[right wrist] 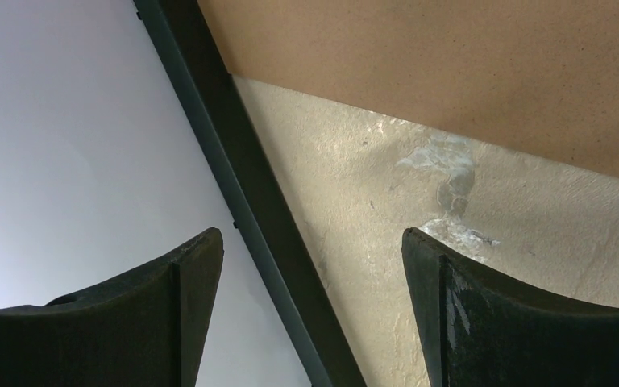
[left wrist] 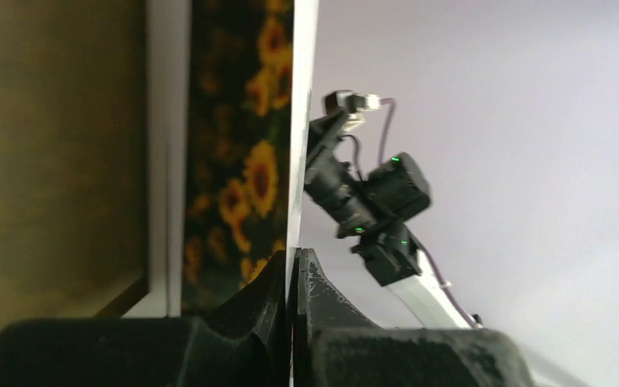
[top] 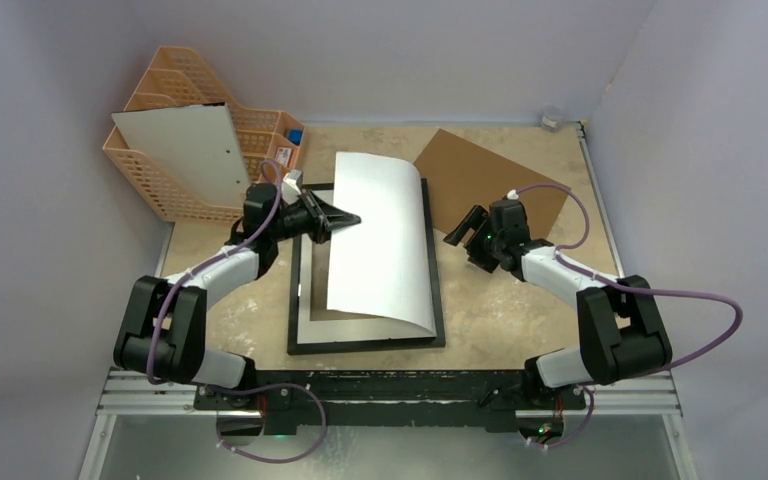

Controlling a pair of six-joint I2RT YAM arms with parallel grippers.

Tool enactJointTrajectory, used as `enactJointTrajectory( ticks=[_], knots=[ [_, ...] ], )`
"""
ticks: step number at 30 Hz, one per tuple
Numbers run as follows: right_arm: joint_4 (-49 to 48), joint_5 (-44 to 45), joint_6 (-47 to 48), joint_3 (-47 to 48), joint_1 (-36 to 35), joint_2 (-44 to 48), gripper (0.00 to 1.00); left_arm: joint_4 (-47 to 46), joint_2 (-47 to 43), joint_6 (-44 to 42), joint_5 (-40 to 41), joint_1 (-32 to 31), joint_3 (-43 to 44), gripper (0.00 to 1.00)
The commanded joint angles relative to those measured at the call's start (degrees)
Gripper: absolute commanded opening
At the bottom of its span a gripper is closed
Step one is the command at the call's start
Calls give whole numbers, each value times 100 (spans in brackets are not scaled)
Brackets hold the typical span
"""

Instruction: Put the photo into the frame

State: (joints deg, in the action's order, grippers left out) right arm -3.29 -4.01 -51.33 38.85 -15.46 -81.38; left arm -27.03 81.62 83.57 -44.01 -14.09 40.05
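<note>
The photo (top: 380, 240) hangs face down over the frame, its white back up and curved. My left gripper (top: 353, 219) is shut on the photo's left edge and lifts it. In the left wrist view the sunflower side (left wrist: 242, 161) faces down-left and the thin edge runs between my closed fingers (left wrist: 292, 266). The black frame (top: 365, 345) lies flat in the middle of the table, with a white mat strip (left wrist: 157, 153) showing inside it. My right gripper (top: 465, 235) is open and empty just right of the frame. In its wrist view the fingers (right wrist: 313, 242) straddle the frame's black edge (right wrist: 242, 201).
A plain brown backing board (top: 490, 180) lies at the back right, partly under my right gripper; it also shows in the right wrist view (right wrist: 451, 64). An orange basket organiser (top: 170, 85) holding a pale board (top: 185, 150) stands at the back left. Walls close in on both sides.
</note>
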Motion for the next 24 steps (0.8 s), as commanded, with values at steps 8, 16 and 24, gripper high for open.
enactJointTrajectory(
  ticks=[8,16,24],
  knots=[
    [-73,37,166,-71,60,-163,83,2628,-118,-2944,473,468,324,0],
    [-130,1,201,-42,62,-329,83,4383,394,-4398,1111,503,1249,0],
    [-162,6,216,-10,67,-478,83,4901,662,-4484,1503,503,1369,0]
  ],
)
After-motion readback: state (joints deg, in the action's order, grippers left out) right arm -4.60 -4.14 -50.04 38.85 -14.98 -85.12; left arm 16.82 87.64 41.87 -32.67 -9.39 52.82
